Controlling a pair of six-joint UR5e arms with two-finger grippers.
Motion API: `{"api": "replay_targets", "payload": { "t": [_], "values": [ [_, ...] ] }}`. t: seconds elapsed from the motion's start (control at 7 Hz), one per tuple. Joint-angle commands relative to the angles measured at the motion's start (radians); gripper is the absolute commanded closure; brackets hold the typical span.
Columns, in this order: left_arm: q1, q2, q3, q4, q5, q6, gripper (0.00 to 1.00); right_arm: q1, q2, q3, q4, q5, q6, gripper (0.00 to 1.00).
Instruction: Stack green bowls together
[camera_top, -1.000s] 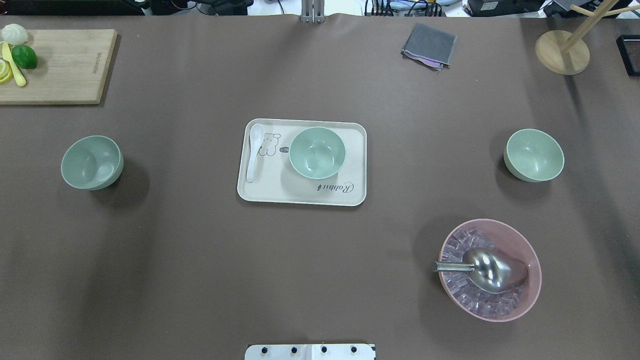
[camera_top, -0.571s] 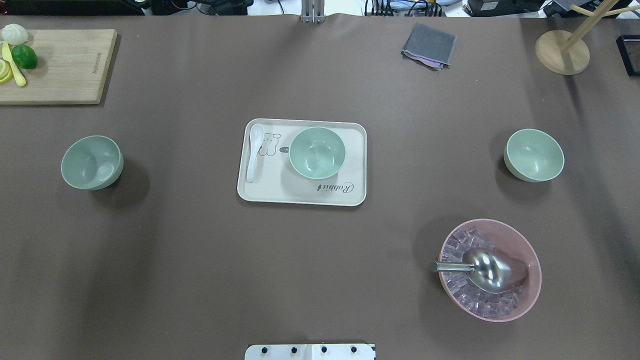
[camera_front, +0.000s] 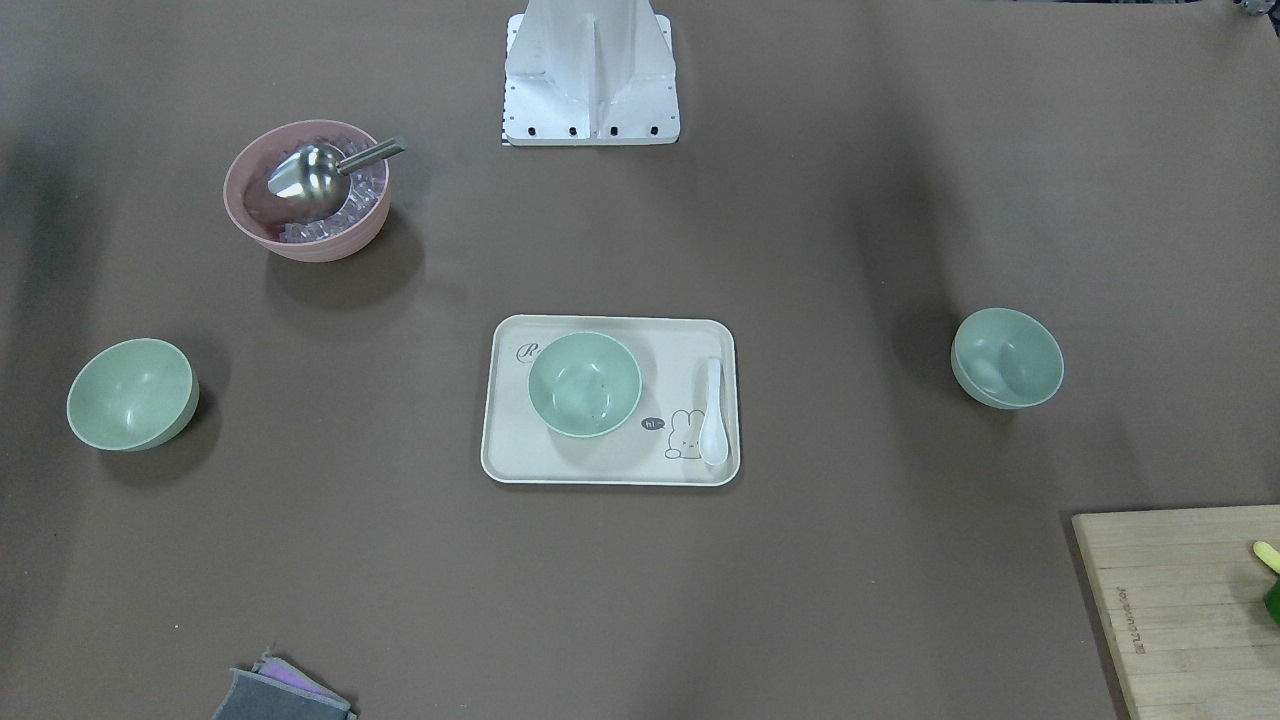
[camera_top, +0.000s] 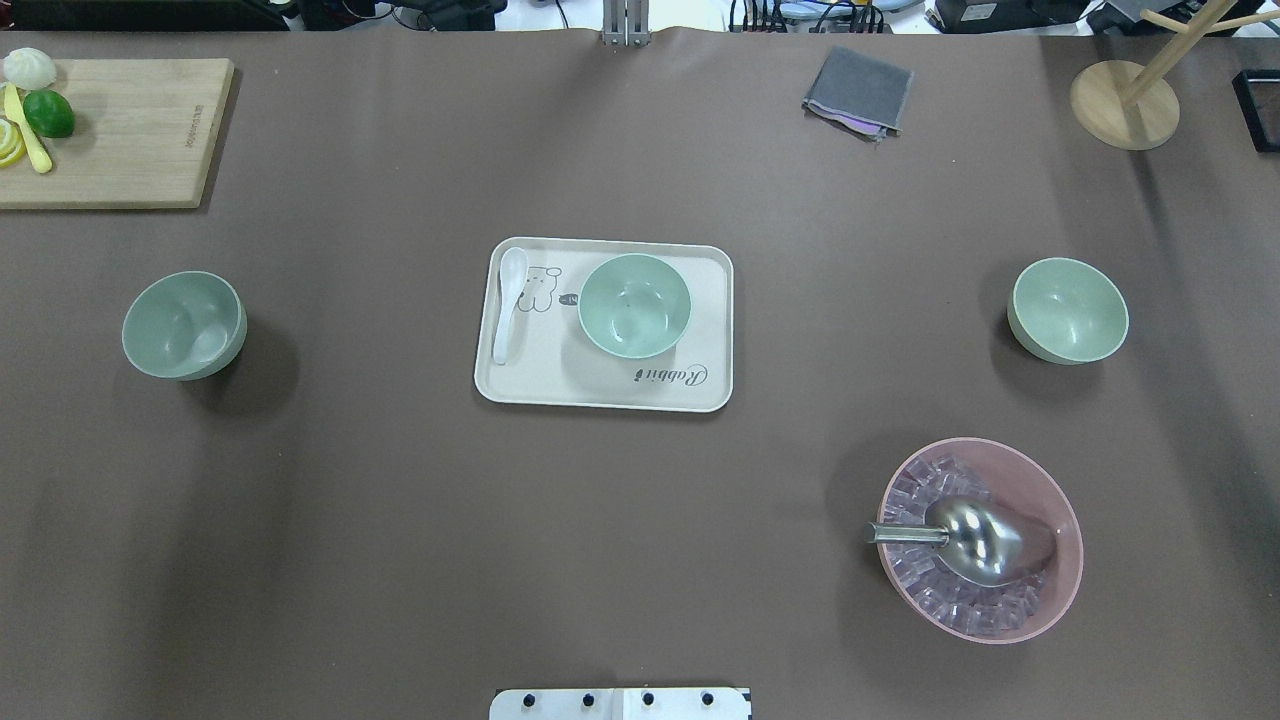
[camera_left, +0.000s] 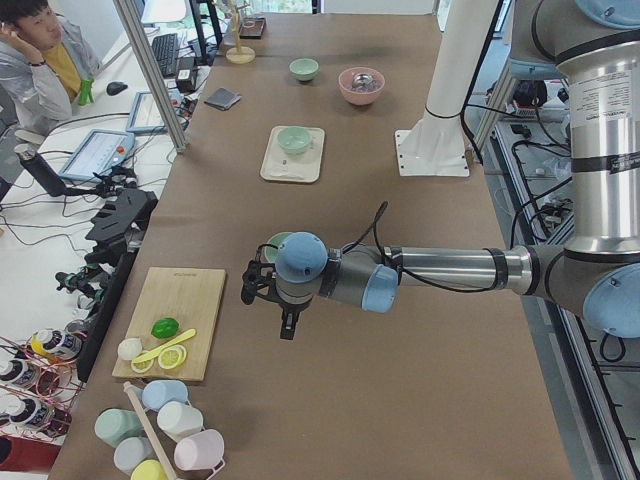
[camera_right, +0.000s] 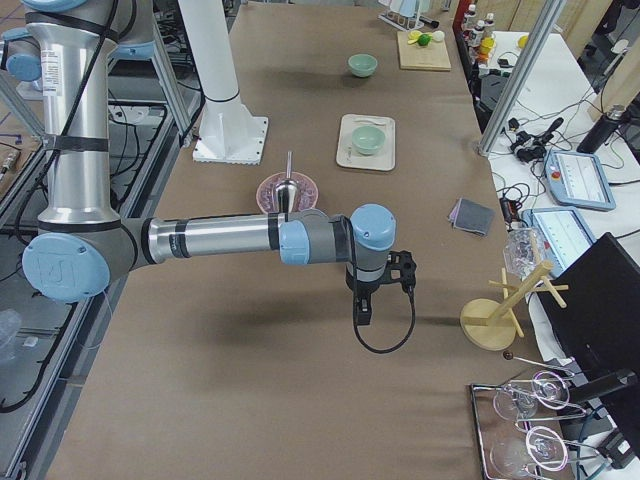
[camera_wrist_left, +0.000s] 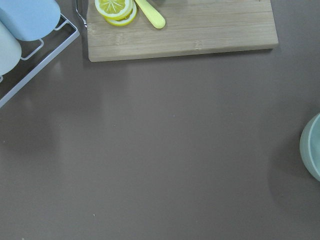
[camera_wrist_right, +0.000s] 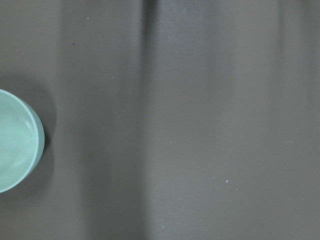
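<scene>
**Status.** No stacking is done. The three green bowls stand upright, mouths up, well apart on the counter (camera_top: 640, 560). The centre bowl (camera_top: 634, 305) sits on the tray (camera_top: 600, 392). The left bowl (camera_top: 184, 325) and the right bowl (camera_top: 1068, 310) sit on bare counter.

**Jaws.** The left arm (camera_left: 440, 268) and the right arm (camera_right: 220, 240) show only in the side views, wrists pointing down over the counter. The left jaws and the right jaws are open. All three bowls rest on their supports, so neither set grips a bowl.

**Governing relation.**
- In the left wrist view, the left bowl (camera_wrist_left: 312, 145) shows only at the right edge, so it lies to one side of the left jaws, not beneath them.
- In the right wrist view, the right bowl (camera_wrist_right: 17, 145) shows only at the left edge and is offset in the same way.
- Each arm is nearer its own outer bowl. The centre bowl is well apart from both.
- The bowls are round and have no long axis, so a rim grip should work from any side.

**Next move (judgement).** Shift one set of jaws sideways over the near rim of its bowl before descending.
</scene>
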Motion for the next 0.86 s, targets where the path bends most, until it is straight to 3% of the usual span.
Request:
{"api": "replay_targets", "payload": {
  "t": [0.0, 0.14, 0.57, 0.71],
  "values": [
    [-0.004, 0.008, -0.007, -0.012, -0.039, -0.001, 0.02, -0.001, 0.017, -0.023, 0.007, 0.002, 0.005, 0.0],
    [-0.002, 0.007, -0.003, -0.032, -0.039, 0.0, 0.01, -0.001, 0.057, -0.067, 0.038, 0.011, 0.008, 0.0],
    [-0.001, 0.007, -0.015, -0.037, -0.039, -0.006, 0.01, 0.001, 0.033, -0.051, 0.071, 0.028, 0.005, 0.0],
    [0.001, 0.005, -0.015, -0.038, -0.039, -0.004, 0.02, 0.001, 0.01, -0.055, 0.135, 0.045, 0.006, 0.0]
  ]
}}
